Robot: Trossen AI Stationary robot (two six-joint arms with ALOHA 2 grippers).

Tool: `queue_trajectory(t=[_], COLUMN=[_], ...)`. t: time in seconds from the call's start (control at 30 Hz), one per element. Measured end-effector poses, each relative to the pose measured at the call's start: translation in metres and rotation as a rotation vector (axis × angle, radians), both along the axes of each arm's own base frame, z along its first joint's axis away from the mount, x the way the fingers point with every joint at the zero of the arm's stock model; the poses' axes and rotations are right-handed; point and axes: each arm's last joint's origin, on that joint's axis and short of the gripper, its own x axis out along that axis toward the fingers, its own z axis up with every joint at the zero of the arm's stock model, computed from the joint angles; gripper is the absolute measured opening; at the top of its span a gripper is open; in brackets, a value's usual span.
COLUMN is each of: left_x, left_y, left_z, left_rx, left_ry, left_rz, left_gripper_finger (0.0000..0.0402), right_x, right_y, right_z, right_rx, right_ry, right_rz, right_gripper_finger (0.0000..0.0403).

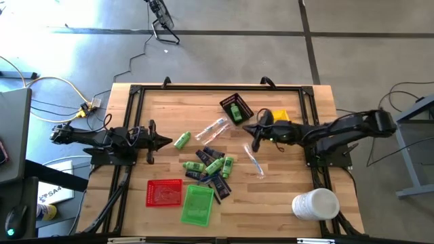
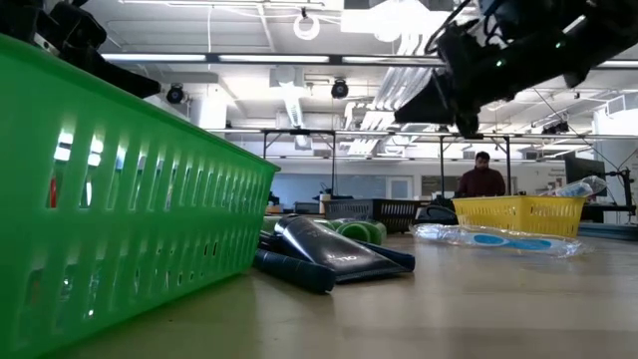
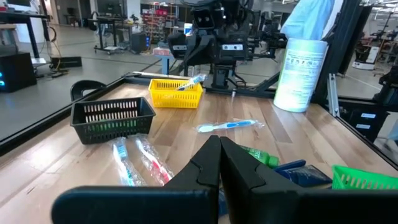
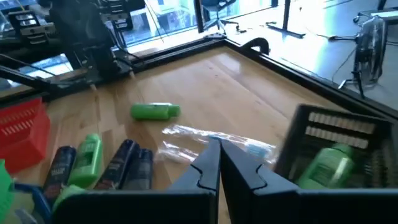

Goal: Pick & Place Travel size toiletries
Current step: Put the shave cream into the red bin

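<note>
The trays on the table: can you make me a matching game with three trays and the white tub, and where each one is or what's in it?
Things:
1. black tray
2. yellow tray
3. red tray
4. white tub

Clues:
A. lies right next to the green tray
B. has a green bottle inside
C. stands near the table's corner on the right arm's side
D. partly hidden under the right arm

Pairs: 1-B, 2-D, 3-A, 4-C

Grey concrete floor (image 1: 224,47) spreads all around the wooden table (image 1: 285,196), cables (image 1: 47,85) trailing across it just beside the table's corner. Beyond the table, ceiling lights (image 2: 399,20) glow and a person (image 2: 481,178) sits far back.
</note>
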Motion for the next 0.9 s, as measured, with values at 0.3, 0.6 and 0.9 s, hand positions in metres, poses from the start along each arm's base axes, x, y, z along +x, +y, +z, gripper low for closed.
queue_trajectory(t=[0.3, 0.6, 0.9], left_x=[0.000, 0.000, 0.000], left_y=[0.000, 0.000, 0.000], left_z=[0.002, 0.002, 0.000], left_rx=[-0.010, -0.023, -0.020], left_ry=[-0.019, -0.028, -0.007], left_rz=[0.004, 0.005, 0.005], left_gripper_finger=[0.0003, 0.0003, 0.0003], right_x=[-0.045, -0.064, -0.066], right_y=[0.001, 0.011, 0.016], right_z=[0.035, 0.057, 0.070], right_rx=[-0.004, -0.082, -0.217], right_ry=[-0.024, -0.132, -0.235], right_rz=[0.002, 0.174, 0.258], right_gripper_finger=[0.0004, 0.0004, 0.0004])
